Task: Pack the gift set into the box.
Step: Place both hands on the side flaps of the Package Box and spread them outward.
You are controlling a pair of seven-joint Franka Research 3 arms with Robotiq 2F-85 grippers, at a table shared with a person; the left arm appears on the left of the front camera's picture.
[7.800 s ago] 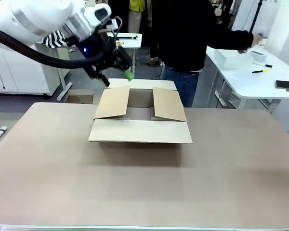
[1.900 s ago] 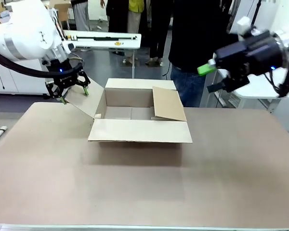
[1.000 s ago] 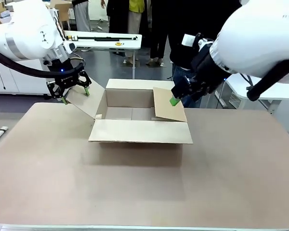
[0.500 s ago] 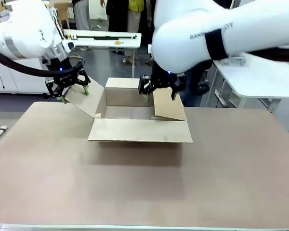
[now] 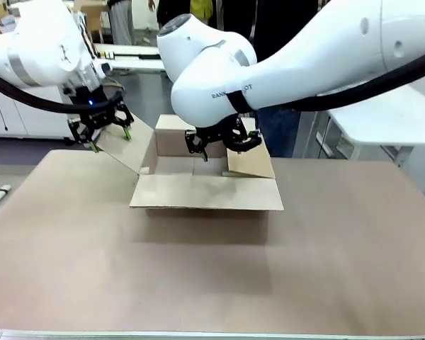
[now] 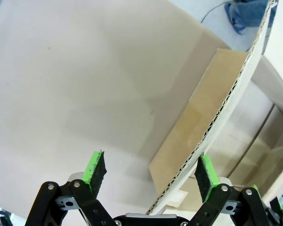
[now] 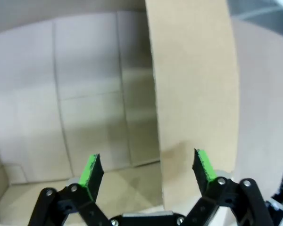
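The box [image 5: 205, 193], a shallow carton of plain brown corrugated cardboard, stood at the far middle of the table [image 5: 326, 255]. Its front flap lay folded outward and its right flap leaned inward. The left gripper [image 5: 110, 140] was wide open around the left flap's edge and clamped nothing. The right gripper [image 5: 218, 147] hung over the right flap's edge, also wide open and empty.

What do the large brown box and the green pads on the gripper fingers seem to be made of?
The large shallow brown box: corrugated cardboard, matte and unprinted; the cut edge of its flap shows wavy fluting between two liners. The green pads: probably rubber or soft plastic, matte; the look leaves this open.
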